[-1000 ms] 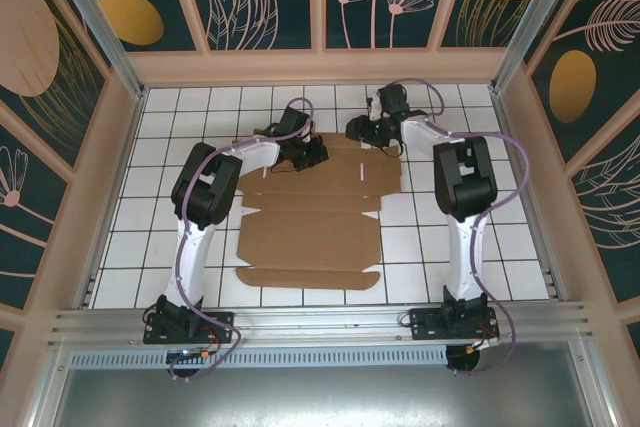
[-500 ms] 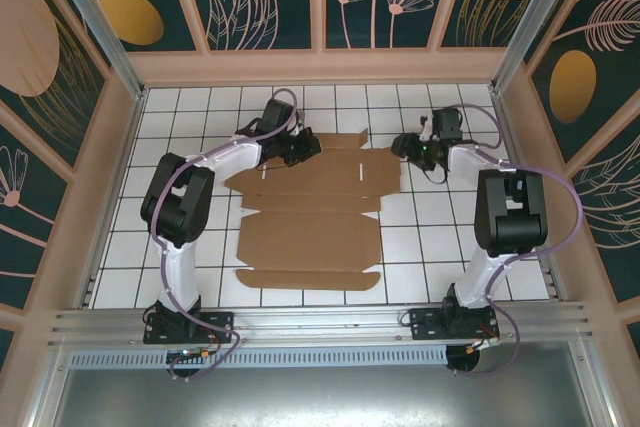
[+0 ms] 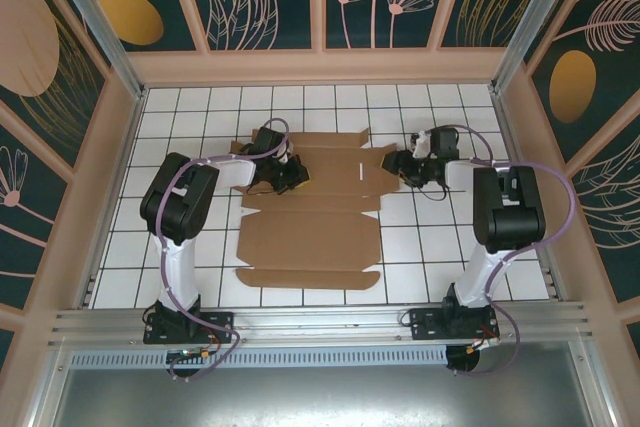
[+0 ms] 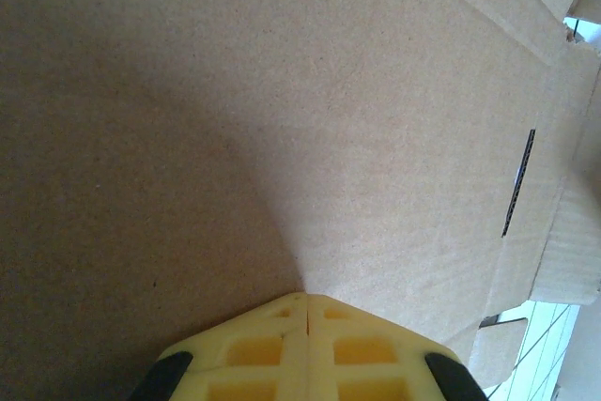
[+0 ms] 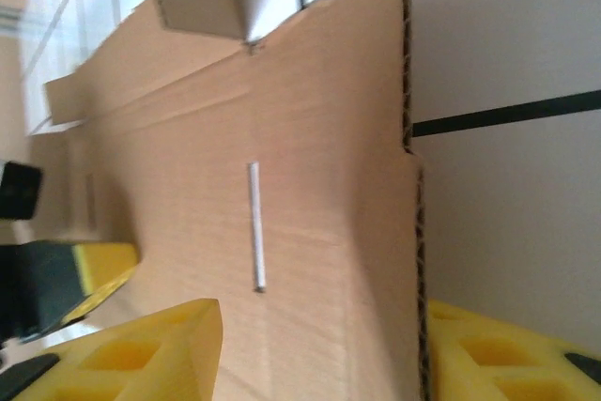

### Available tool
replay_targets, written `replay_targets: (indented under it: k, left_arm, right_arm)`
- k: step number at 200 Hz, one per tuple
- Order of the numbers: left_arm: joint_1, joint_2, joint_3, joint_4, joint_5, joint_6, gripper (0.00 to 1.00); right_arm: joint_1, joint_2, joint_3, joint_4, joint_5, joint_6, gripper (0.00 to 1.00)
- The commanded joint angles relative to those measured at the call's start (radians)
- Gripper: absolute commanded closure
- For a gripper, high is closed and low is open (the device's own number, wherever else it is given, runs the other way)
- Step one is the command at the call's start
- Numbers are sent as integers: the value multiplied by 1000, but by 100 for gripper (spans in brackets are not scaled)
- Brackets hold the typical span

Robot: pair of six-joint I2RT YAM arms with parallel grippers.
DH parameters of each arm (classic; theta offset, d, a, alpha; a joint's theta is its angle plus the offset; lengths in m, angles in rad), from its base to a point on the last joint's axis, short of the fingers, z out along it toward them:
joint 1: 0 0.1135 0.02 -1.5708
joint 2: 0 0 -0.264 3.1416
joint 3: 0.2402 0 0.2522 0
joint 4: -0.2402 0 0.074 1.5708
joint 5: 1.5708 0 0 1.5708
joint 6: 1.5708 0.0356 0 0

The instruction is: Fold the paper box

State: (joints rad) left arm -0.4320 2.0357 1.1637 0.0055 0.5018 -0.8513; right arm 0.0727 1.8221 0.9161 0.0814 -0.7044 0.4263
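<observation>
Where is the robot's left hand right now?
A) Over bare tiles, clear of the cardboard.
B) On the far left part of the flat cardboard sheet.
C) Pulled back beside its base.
B: the left hand is on the far left part of the paper box, its closed fingertips against brown cardboard in the wrist view.
</observation>
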Motion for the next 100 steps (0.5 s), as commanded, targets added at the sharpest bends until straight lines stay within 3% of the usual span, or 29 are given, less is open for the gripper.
replay_targets:
  k: [1, 47, 80, 100]
  left_arm:
    - [0, 37, -31, 3, 9, -2, 100]
    - [1, 38, -49, 16, 14, -2, 100]
    - [1, 34, -56, 27, 14, -8, 100]
    - [1, 26, -56, 32, 9, -11, 100]
  right_arm:
    - [2, 69, 5, 86, -173, 46, 49]
    - [21, 118, 43, 43, -113, 21, 56]
    - [39, 70, 60, -6, -72, -3, 78]
    - [64, 18, 113, -122, 50, -55, 81]
